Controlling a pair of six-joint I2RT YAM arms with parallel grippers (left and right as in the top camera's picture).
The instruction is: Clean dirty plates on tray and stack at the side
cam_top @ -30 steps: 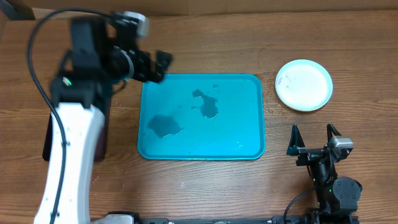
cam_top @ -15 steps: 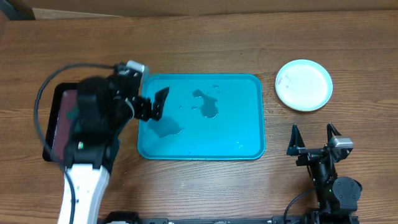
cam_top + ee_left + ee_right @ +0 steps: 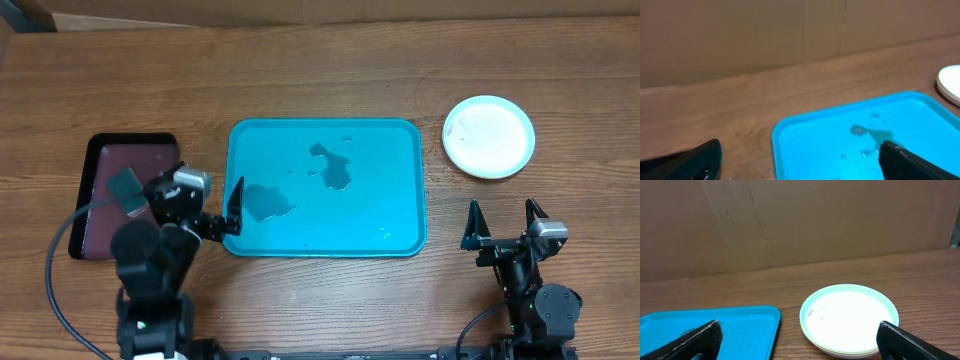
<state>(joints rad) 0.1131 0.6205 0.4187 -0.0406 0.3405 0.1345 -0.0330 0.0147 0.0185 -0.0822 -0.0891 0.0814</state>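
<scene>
The turquoise tray (image 3: 390, 185) lies mid-table, holding only wet patches (image 3: 266, 202). The plates (image 3: 488, 136) sit stacked on the wood to its right. The top one has a pale aqua rim and a faint purplish smear; in the right wrist view the plates (image 3: 849, 320) show lime-green and white rims beneath. My left gripper (image 3: 228, 213) is open at the tray's left edge, its fingers (image 3: 696, 160) straddling that edge. My right gripper (image 3: 503, 213) stands open and empty in front of the plates.
A dark maroon tray (image 3: 100, 215) with a black rim lies at the far left, with a small teal pad (image 3: 125, 185) on it. A brown cardboard wall (image 3: 800, 220) runs along the back of the table.
My left arm has swung back from the tray's far-left corner to its left edge, uncovering the maroon tray. The right arm and the plates have not moved.
</scene>
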